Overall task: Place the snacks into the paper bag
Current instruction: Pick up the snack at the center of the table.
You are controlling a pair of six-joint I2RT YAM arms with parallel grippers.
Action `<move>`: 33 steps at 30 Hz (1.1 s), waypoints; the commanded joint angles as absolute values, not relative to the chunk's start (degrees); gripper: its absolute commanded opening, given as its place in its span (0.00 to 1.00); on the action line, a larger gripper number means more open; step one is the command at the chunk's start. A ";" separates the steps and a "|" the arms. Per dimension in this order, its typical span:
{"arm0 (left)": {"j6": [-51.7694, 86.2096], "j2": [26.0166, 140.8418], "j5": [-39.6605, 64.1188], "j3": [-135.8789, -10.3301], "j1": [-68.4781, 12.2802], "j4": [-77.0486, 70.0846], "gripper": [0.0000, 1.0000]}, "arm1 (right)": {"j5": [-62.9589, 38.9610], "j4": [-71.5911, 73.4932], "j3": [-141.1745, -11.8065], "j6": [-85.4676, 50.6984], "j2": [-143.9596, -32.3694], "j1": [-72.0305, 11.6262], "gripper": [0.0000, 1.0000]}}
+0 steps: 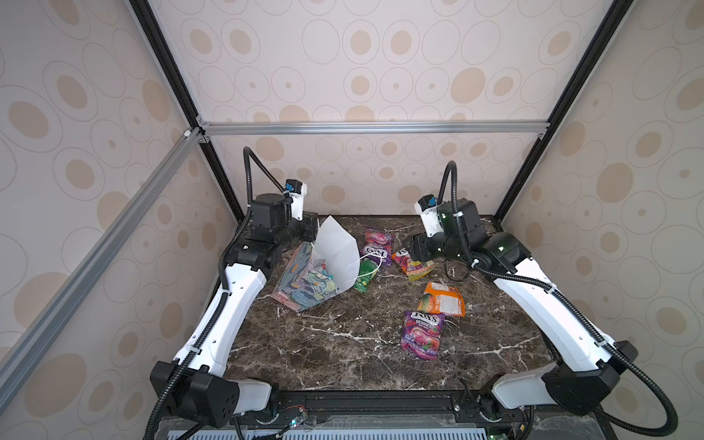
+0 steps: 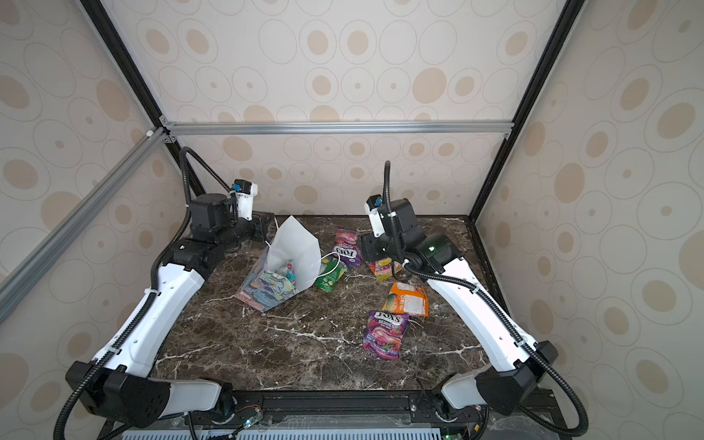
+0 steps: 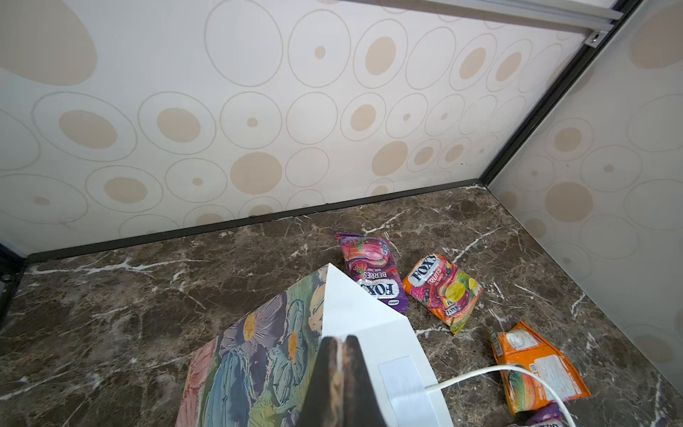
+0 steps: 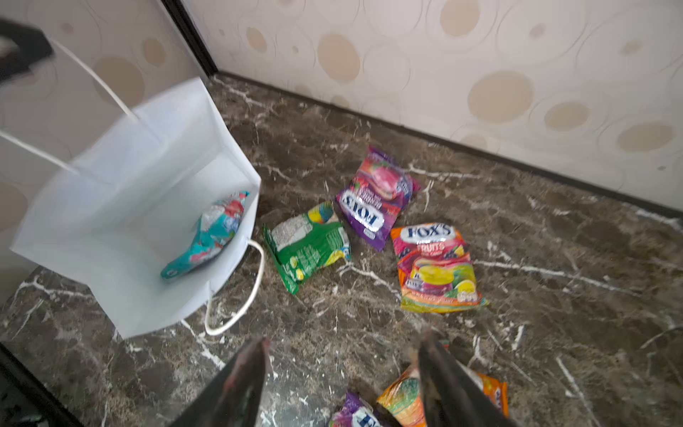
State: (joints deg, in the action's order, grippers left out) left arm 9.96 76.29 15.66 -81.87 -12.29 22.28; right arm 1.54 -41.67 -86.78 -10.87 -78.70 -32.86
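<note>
The left gripper [image 3: 338, 345] has its fingers pressed together on the paper bag [image 1: 304, 291], pinching a white cord handle [image 4: 92, 77] at the rim. In the right wrist view that cord runs taut from the bag's mouth up to the gripper. The right gripper [image 4: 343, 338] holds its fingers [image 4: 244, 377] well apart with nothing between them, only the marble table [image 1: 343, 343] below.

Read the table as a clock in both top views, with twelve at the back wall. The bag sits at ten o'clock, tipped over, its base toward seven and its open mouth toward two. Outside it carries a pastel blue, green and pink flower print; inside it is plain white. Its other cord handle [image 4: 236, 318] loops loose from the mouth onto the table. A crumpled teal-white pouch [image 4: 210, 233] lies inside, against the lower wall.

Five foil pouches lie outside. The green pouch [image 4: 308, 246], back side up, lies at the bag's mouth, at the bag's four o'clock. A purple Berries pouch [image 4: 375, 199] lies at twelve, just beside the green one. The red-yellow Fruits pouch [image 4: 436, 266] is at one o'clock, partly under the right gripper in the top views. The orange pouch [image 1: 442, 299] lies at three, back side up. The second Berries pouch [image 1: 423, 335] lies just beside it at four, logo facing up.
</note>
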 commanded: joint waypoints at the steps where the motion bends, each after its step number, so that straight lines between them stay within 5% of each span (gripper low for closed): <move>1: 8.32 74.40 14.18 -84.96 -10.87 22.14 0.00 | -5.02 -31.88 -76.12 -17.58 -77.39 -29.71 0.70; 11: 10.59 75.17 20.05 -83.48 -9.58 19.60 0.00 | -17.12 4.58 -57.25 -30.99 -91.90 -29.81 0.73; 33: 9.84 73.04 17.64 -82.75 -8.85 19.60 0.00 | -20.39 23.15 -62.15 -43.62 -116.63 -35.68 0.58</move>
State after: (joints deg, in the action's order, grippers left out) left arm 10.63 74.74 17.89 -81.89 -9.34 21.85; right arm -19.84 19.81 -60.88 -40.60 -114.78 -35.35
